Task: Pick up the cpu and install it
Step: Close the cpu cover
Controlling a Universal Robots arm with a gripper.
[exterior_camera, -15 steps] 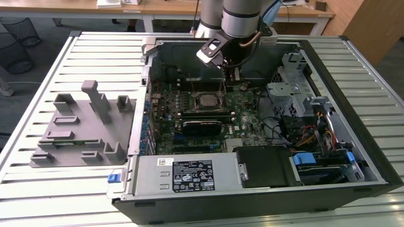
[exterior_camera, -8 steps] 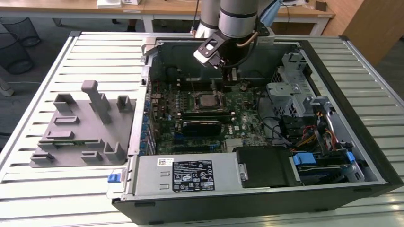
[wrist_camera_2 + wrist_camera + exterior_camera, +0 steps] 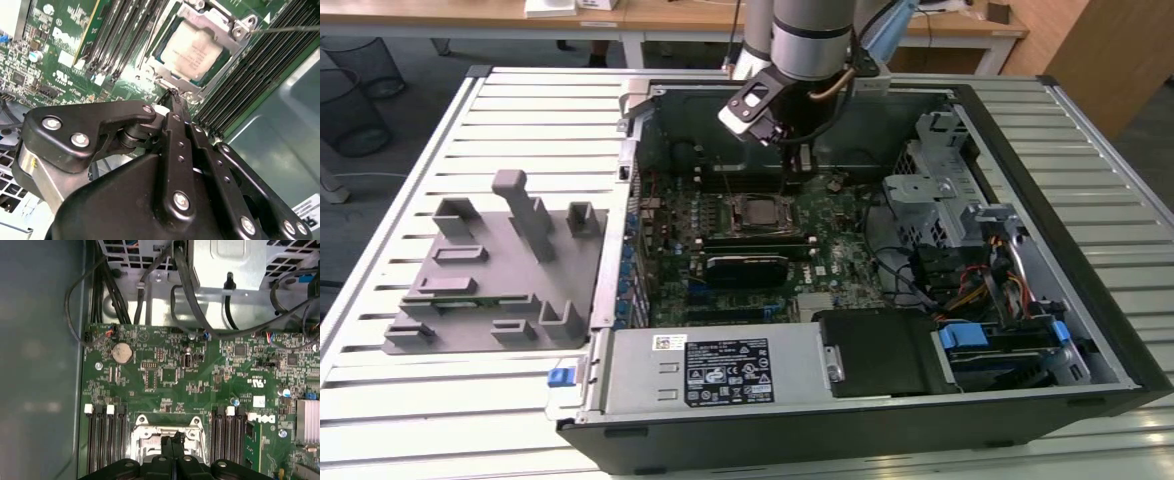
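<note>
The cpu [image 3: 192, 49] lies flat in the motherboard socket, its pale silvery top facing up inside the metal socket frame [image 3: 239, 30]. In the exterior view the cpu [image 3: 758, 211] sits mid-board inside the open computer case. My gripper [image 3: 173, 93] hangs just above the board at the socket's edge, its two black fingers pressed together with nothing between them. The first wrist view has the gripper [image 3: 172, 441] over the socket frame [image 3: 144, 432], covering part of the socket. In the exterior view the gripper [image 3: 791, 183] is just beyond the socket's far side.
Memory slots [image 3: 105, 440] flank the socket on both sides. Black cables [image 3: 185, 285] and a drive cage [image 3: 941, 190] crowd the case on the exterior view's right. A power supply [image 3: 707, 368] fills the near side. A grey fixture tray [image 3: 494, 270] rests on the slatted table.
</note>
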